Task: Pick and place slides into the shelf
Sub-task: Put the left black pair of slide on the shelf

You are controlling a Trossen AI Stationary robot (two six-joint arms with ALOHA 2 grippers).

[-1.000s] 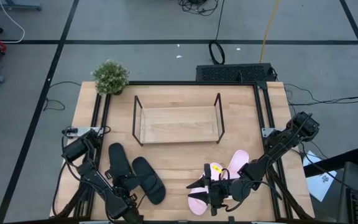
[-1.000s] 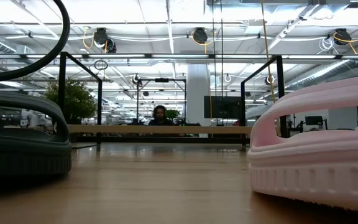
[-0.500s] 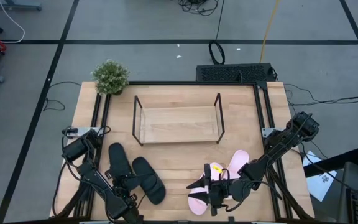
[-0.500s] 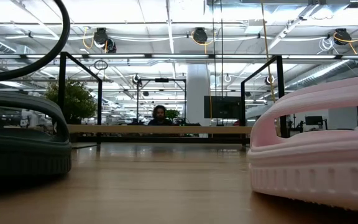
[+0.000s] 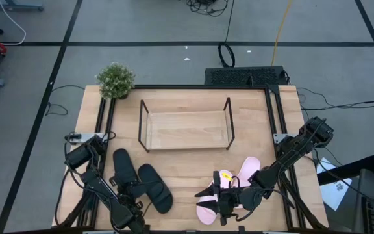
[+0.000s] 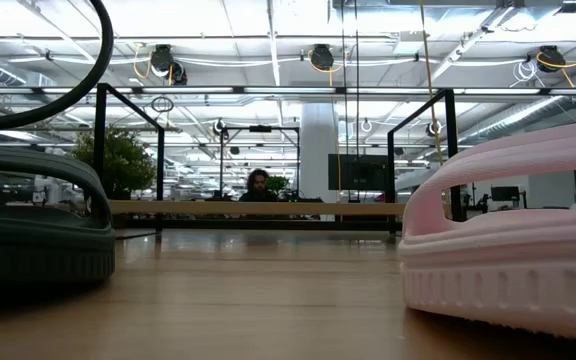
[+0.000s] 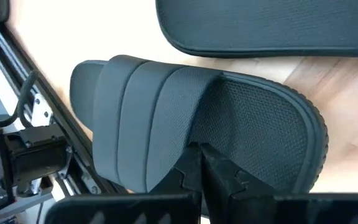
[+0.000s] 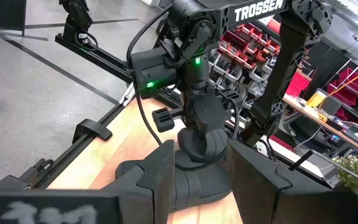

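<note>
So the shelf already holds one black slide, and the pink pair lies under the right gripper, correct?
Not quite. The shelf holds nothing yet: the high view shows both black slides on the table in front of it, by the left gripper. The pink pair does lie under the right gripper.

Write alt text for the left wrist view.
The left hand, fingers shut together, presses on the strap of a black slide lying on the wooden table. The second black slide lies just beyond it.
</note>
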